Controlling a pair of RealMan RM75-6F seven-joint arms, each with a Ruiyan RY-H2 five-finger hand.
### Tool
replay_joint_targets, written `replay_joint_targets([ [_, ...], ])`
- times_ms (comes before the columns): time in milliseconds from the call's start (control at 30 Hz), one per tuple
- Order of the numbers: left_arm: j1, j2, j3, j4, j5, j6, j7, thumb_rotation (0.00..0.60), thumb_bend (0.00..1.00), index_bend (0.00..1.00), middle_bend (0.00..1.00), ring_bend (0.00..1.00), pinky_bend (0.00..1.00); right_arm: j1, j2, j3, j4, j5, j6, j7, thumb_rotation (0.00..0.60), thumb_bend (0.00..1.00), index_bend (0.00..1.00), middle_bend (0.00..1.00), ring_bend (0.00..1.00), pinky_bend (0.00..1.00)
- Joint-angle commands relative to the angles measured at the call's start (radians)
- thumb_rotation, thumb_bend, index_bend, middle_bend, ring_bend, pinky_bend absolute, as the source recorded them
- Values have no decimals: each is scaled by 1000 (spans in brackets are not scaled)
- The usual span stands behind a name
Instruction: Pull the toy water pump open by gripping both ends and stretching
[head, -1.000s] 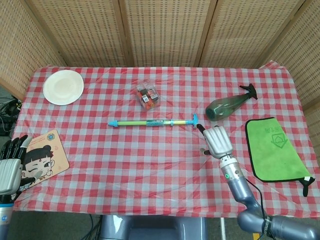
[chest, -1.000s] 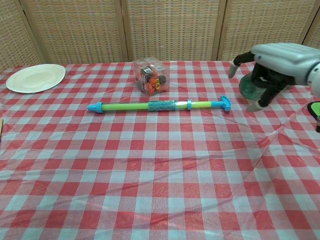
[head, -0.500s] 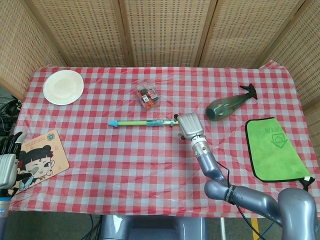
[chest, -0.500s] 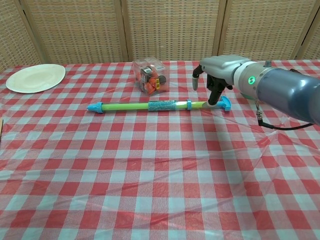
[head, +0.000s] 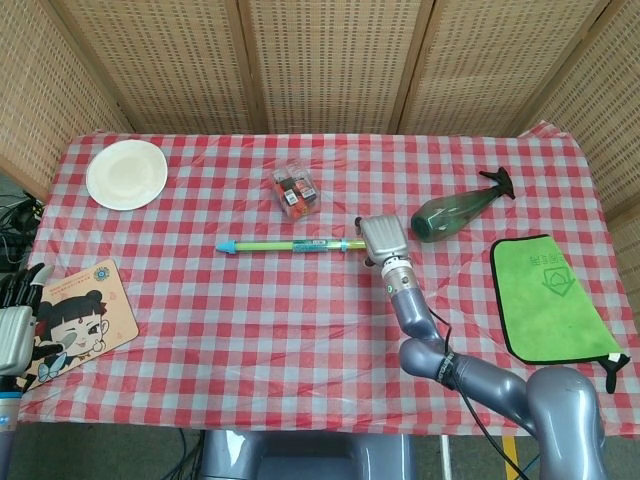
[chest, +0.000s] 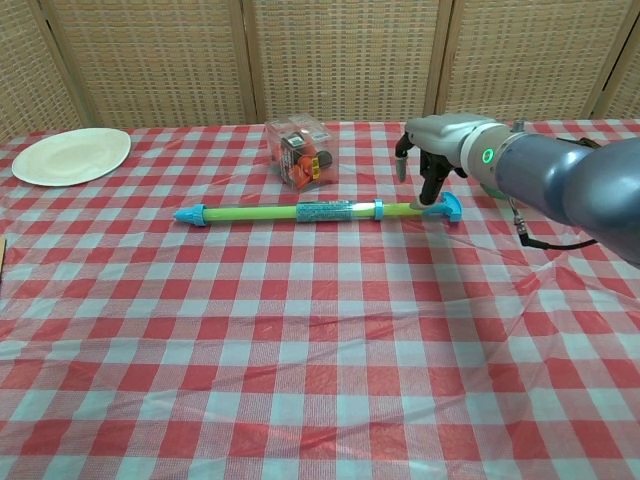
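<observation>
Green-barrelled toy water pump (chest: 318, 211) lies mid-table. Right hand (chest: 432, 150) hovers over its right handle end, fingers apart, gripping nothing; left hand (head: 14, 322), empty, waits far left. Next: clasp both ends.

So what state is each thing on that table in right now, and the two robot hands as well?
Toy water pump: lying flat, not yet pulled open.
Right robot hand: fingers down at the pump's handle end, grip unclear.
Left robot hand: off the table's edge, holding nothing.
Green bottle: lying on its side.
Plate: bare.
Green cloth: spread flat.
Clear box: closed, small items inside.
</observation>
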Motion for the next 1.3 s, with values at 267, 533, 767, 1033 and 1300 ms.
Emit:
replay_joint_targets([
  [267, -2, -3, 1, 1, -4, 0, 10, 600, 122, 0, 0, 0, 0, 29, -45, -21, 103, 13, -43, 56, 600, 479, 485, 1000, 1000, 778],
  [533, -6, -3, -1, 2, -12, -6, 11, 600, 122, 0, 0, 0, 0, 61, -90, -23, 212, 9, -89, 100, 600, 498, 486, 1000, 1000, 778],
  [767, -9, -1, 0, 4, -18, -14, 9, 600, 122, 0, 0, 0, 0, 72, -116, -32, 287, 8, -122, 113, 600, 498, 485, 1000, 1000, 778],
  [1033, -12, -1, 0, 6, -22, -19, 10, 600, 123, 0, 0, 0, 0, 69, -129, -38, 339, 7, -149, 130, 600, 501, 495, 1000, 1000, 778],
  [1300, -12, 0, 2, 2, -22, -18, 16, 600, 122, 0, 0, 0, 0, 61, -138, -46, 359, -13, -162, 154, 600, 503, 510, 1000, 1000, 778],
])
